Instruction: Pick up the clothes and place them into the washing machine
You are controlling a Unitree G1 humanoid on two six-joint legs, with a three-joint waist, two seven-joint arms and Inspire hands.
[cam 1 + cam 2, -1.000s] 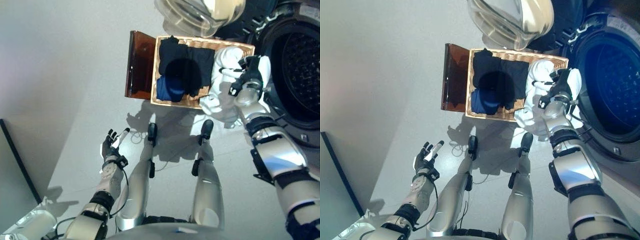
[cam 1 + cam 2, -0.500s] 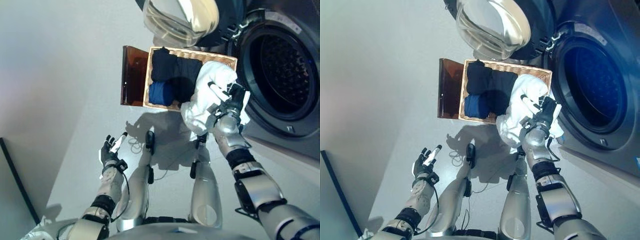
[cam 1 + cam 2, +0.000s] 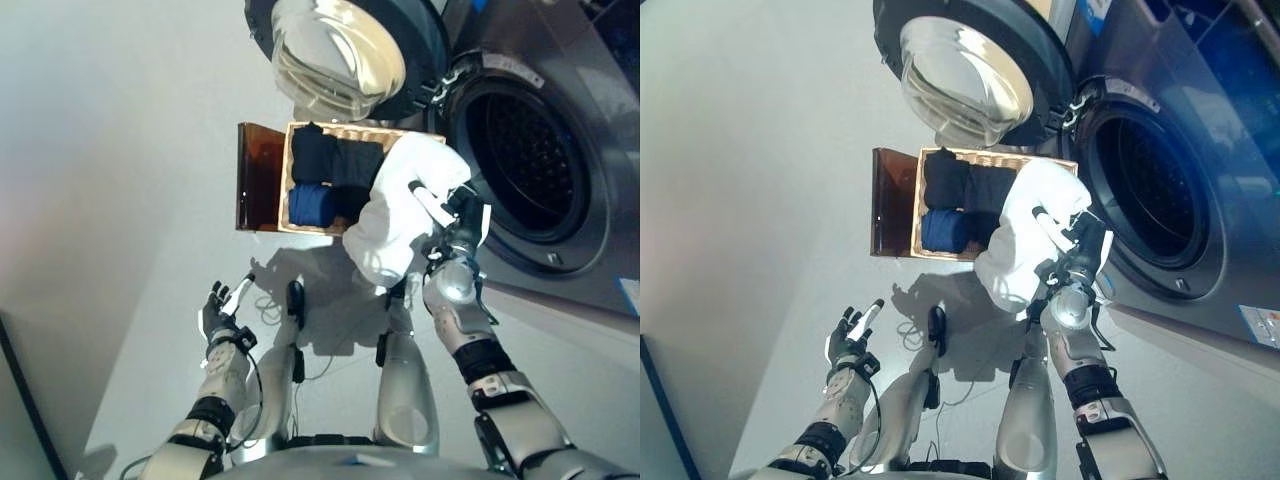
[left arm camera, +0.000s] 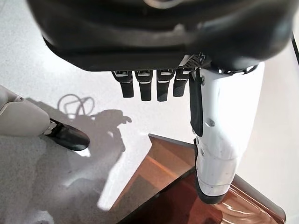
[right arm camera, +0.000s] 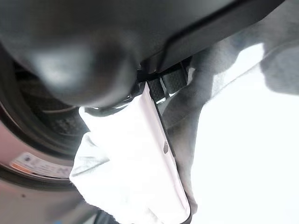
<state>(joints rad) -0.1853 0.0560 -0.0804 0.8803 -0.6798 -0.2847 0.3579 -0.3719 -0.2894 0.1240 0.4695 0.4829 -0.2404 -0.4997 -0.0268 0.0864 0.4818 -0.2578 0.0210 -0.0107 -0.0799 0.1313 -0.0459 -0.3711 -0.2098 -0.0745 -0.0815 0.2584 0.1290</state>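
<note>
White garment (image 3: 400, 215) bunched and lifted clear of the floor, hanging in folds from the right hand (image 3: 455, 215), whose fingers and white-covered thumb are curled into the cloth; the right wrist view confirms cloth wrapped against thumb and fingers, with the drum rim just past it. The bundle hangs between the wicker basket (image 3: 297, 135) and the washing machine's round opening (image 3: 525, 165), near the opening's lip but, as far as the head views show, not yet inside. Dark blue and black clothes (image 3: 325, 175) remain in the basket, which sits on the floor below the machine's swung-open glass door (image 3: 335, 55); a brown lid or panel (image 3: 258, 175) lies flush against the basket's left side. Left hand (image 3: 222, 305) hangs low over bare floor, well apart from all of it, fingers straight and relaxed, holding nothing. Step in hand, by my reading: carry phase, garment picked and being brought to the drum. Next move likely calls for pushing the bundle through the opening deep enough that the trailing lower folds clear the rim, then loosening the fingers. Risk: the hanging tail may drape over the door seal. More clothes left to fetch afterwards.
</note>
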